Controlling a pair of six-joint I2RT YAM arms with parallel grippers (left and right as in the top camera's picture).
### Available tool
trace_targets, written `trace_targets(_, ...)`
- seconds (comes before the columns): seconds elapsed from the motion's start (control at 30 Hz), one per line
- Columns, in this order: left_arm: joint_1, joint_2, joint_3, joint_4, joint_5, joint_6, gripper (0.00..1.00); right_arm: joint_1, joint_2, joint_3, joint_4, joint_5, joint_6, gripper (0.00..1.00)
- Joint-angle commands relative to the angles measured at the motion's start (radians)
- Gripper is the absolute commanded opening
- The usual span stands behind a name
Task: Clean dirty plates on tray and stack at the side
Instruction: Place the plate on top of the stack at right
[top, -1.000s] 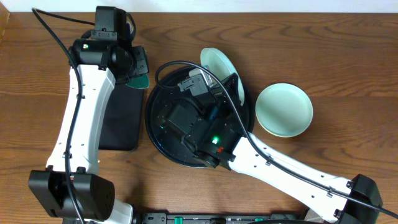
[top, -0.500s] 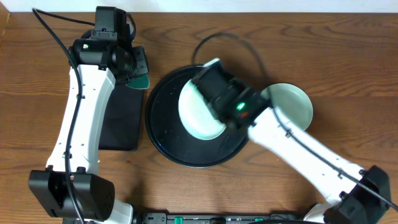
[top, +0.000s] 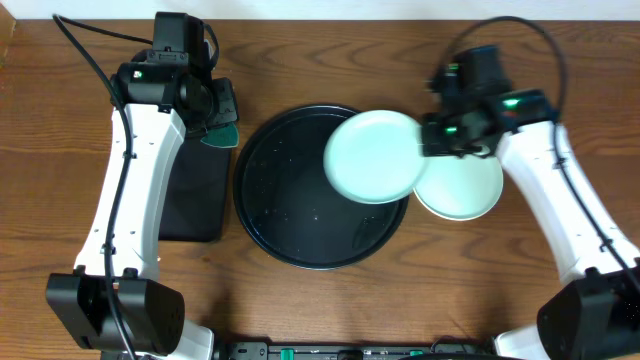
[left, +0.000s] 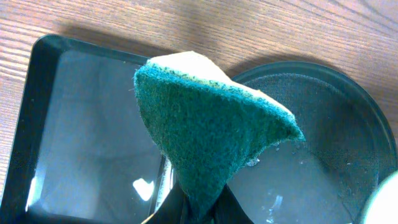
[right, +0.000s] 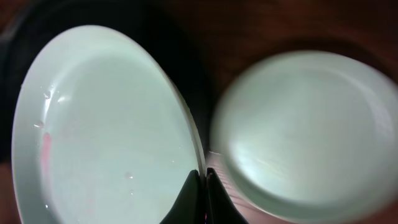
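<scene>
My right gripper is shut on the rim of a light aqua plate and holds it over the right edge of the round black tray. In the right wrist view that plate shows a faint red smear and water drops. A second aqua plate lies on the brown table to the right, also in the right wrist view. My left gripper is shut on a green sponge above the gap between the two trays. No yellow plate is in view.
A rectangular black tray lies left of the round tray, under my left arm; it shows in the left wrist view. The round tray holds water drops. Bare wood table lies behind and to the right.
My right arm has swung from over the tray to the right, carrying the aqua plate toward the plate on the table. The left arm has not moved.
</scene>
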Motion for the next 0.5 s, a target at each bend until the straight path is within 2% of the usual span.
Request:
trace_targets(0.0,0.001,0.0,0.011,-0.002,-0.013,0.013,0.08,-0.087,-0.016,0.001,-0.048,0.116,-0.034,0.01)
trace_targets(0.17,0.001,0.0,0.011,-0.002,-0.013,0.013,0.07,-0.192,0.005,-0.012,-0.098,0.199,-0.034,0.01)
trace_targets(0.47,0.001,0.0,0.011,-0.003,-0.013,0.013,0.07,-0.294,0.008,-0.156,0.004,0.236,-0.033,0.01)
